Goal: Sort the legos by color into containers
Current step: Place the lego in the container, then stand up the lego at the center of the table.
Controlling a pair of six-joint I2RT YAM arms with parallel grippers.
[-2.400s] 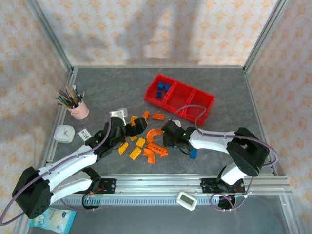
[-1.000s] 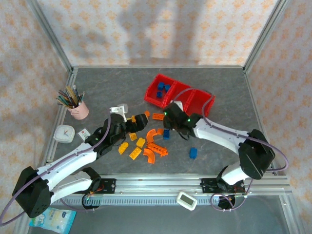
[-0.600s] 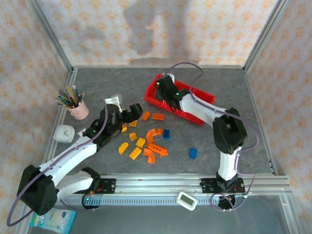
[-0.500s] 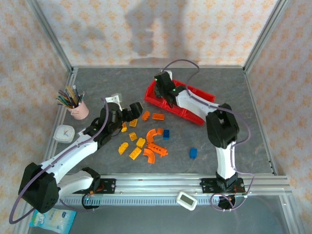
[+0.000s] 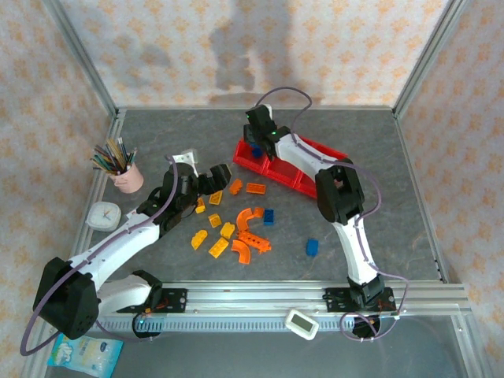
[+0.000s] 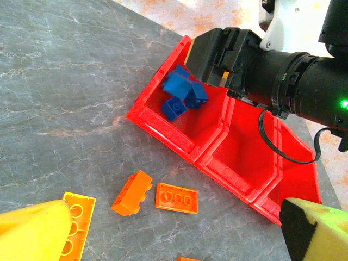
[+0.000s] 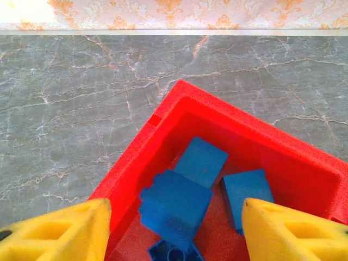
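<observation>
The red tray point(image 5: 337, 164) of three joined compartments lies at the back centre. My right gripper point(image 5: 256, 142) hangs open over its left compartment point(image 7: 136, 152). A blurred blue brick point(image 7: 175, 209) is loose between the fingers, above other blue bricks point(image 7: 201, 161). My left gripper point(image 5: 220, 175) is open over the scattered orange and yellow-orange bricks point(image 5: 236, 236). In the left wrist view two orange bricks point(image 6: 176, 197) lie between its fingers point(image 6: 32, 234), just short of the tray point(image 6: 163, 125). Two blue bricks point(image 5: 268, 216) rest on the table.
A pink cup of pencils point(image 5: 126, 172), a white timer point(image 5: 103, 215) and a small card point(image 5: 135, 217) stand at the left. Metal rails frame the table. The tray's middle compartment point(image 6: 244, 163) holds nothing.
My right arm swung from the brick pile at mid-table up to the tray's left compartment. My left gripper crept a little farther toward the tray.
</observation>
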